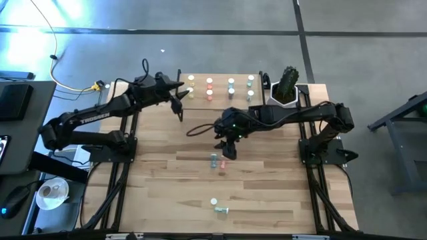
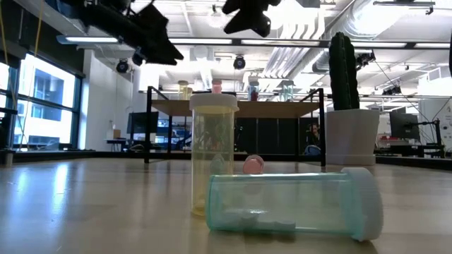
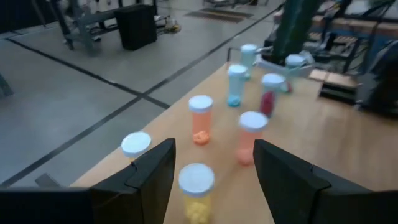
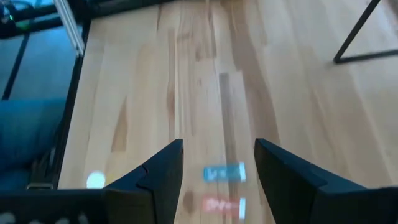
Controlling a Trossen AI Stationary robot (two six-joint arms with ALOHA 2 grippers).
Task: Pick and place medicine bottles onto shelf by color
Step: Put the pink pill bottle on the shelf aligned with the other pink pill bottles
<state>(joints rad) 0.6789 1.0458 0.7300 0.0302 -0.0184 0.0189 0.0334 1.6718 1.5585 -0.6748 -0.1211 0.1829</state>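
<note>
Left gripper (image 3: 212, 171) hangs at the shelf's (image 1: 220, 103) left end with its fingers spread wide apart and nothing between them; just beyond its tips a yellow bottle (image 3: 197, 196) stands upright on the shelf, free of both fingers. Past that bottle, orange (image 3: 200, 119), pink (image 3: 249, 137), red (image 3: 270, 93) and blue (image 3: 236, 84) bottles stand in two rows along the board, each apart from its neighbours, with narrow gaps between them. Right gripper (image 4: 217, 168) hovers over the middle of the table (image 1: 167, 193), its fingers also apart and empty, above a blue bottle (image 4: 224, 173) and a pink bottle (image 4: 222, 204) that lie on their sides just beside each other. Near the table's front edge a yellow bottle (image 2: 212, 152) stands upright, and a green bottle (image 2: 293, 203) lies on its side just beside it. Bare wood stretches wide on both sides of these loose bottles and between them and the shelf. A cactus (image 1: 287, 83) in a white pot sits at the far right corner, just beside the shelf's right end.
</note>
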